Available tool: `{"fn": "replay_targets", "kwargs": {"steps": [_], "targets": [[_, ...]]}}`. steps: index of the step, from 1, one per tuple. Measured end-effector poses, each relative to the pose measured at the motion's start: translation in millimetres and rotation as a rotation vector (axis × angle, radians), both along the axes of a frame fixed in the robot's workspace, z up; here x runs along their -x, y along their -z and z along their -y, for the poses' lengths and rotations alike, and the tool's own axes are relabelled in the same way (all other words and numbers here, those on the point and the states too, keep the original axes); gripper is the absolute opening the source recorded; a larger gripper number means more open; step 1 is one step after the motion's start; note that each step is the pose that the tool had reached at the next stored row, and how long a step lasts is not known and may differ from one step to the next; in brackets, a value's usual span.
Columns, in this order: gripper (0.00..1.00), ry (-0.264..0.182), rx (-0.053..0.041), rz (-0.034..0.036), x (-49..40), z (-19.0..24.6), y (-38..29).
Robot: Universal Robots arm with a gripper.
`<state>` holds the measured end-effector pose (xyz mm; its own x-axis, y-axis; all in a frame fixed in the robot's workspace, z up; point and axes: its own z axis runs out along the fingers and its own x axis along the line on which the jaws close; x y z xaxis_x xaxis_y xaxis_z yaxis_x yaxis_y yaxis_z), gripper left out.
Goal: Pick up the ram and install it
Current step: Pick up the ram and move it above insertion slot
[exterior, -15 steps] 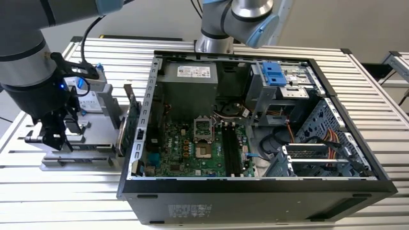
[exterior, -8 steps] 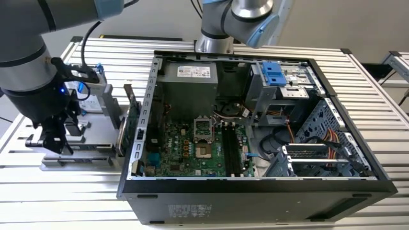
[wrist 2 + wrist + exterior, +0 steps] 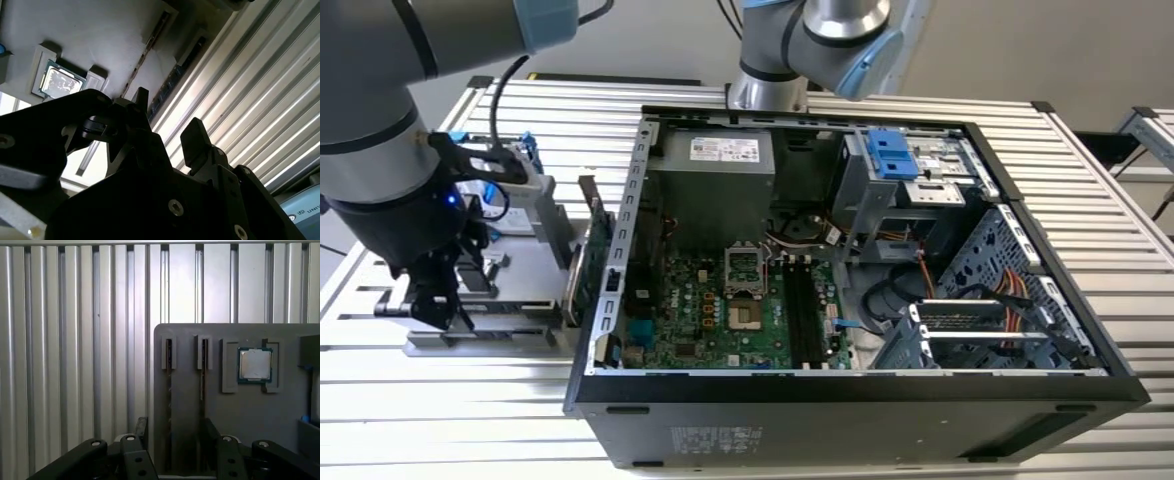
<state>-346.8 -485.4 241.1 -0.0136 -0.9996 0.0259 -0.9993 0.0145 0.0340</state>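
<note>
In both wrist views a ram [image 3: 169, 390] [image 3: 175, 75] stands edge-on in a slot of the grey holder plate [image 3: 190, 335], near the plate's edge by the ribbed table. A second thin strip [image 3: 202, 375] sits in the neighbouring slot. My gripper [image 3: 175, 432] [image 3: 170, 122] is open, its two dark fingers [image 3: 141, 427] spread on either side of the first ram's line, a little above the plate, with nothing held. In the exterior view the gripper [image 3: 434, 305] hangs over the holder at the exterior view's left, beside the open computer case [image 3: 854, 385].
A processor chip [image 3: 255, 365] lies in a pocket of the holder plate. A larger green board [image 3: 594, 255] stands upright between holder and case. Inside the case the motherboard [image 3: 720, 320] has dark memory slots [image 3: 803, 320]. The table [image 3: 480, 420] is ribbed metal.
</note>
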Motion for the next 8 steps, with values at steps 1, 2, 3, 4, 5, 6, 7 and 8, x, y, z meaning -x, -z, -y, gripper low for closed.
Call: {"fn": "replay_targets", "kwargs": {"steps": [1, 2, 3, 4, 5, 6, 7, 8], "targets": [[1.0, 0.0, 0.0, 0.0001, 0.0, 0.1, 1.0], [1.0, 0.0, 0.0001, -0.0001, 0.0, 0.1, 1.9], [1.0, 0.0, 0.0001, -0.0001, -0.1, 0.1, 2.9], [1.0, 0.0, 0.0001, -0.0001, 0.0, 0.1, 3.7], [1.0, 0.0, 0.0001, -0.0001, 0.0, 0.2, 4.5], [1.0, 0.0, 0.0001, -0.0001, 0.0, 0.2, 5.3], [1.0, 0.0, 0.0001, -0.0001, 0.0, 0.2, 6.1], [1.0, 0.0, 0.0001, -0.0001, 0.0, 0.2, 7.0]]}}
